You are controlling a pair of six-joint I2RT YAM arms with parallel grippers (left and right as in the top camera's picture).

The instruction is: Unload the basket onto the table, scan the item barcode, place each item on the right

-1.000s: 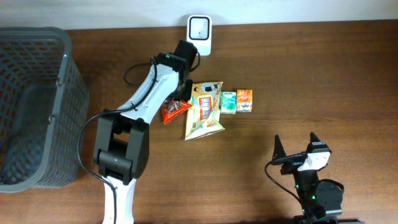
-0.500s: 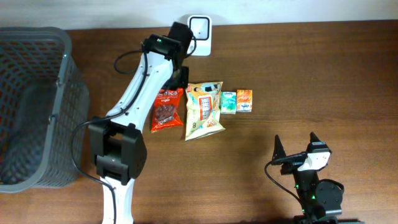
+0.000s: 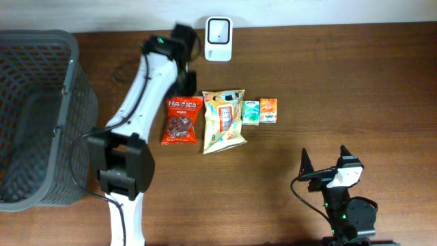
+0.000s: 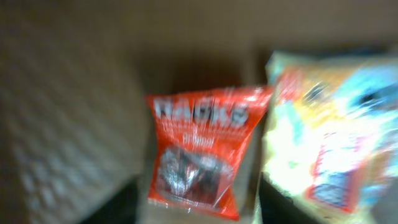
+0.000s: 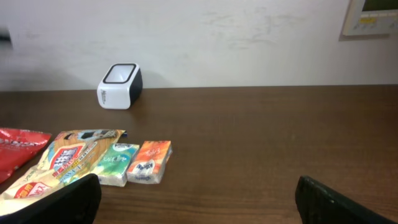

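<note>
Red bag (image 3: 181, 120) lies flat on surface (image 3: 341, 82), long axis toward scanner (image 3: 218, 29), left claw (image 3: 183, 39) parted, empty, just beyond its far end; right claw (image 3: 324, 157) wide apart, farther off

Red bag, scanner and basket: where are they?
red bag (image 3: 181, 121), overhead view, middle of its front.
scanner (image 3: 218, 30), overhead view, its top window.
basket (image 3: 80, 116), overhead view, its right wall.

We saw the red snack bag (image 3: 181, 120) flat beside the yellow bag (image 3: 224, 121), the left gripper (image 3: 186, 45) near the scanner (image 3: 218, 29).
</note>
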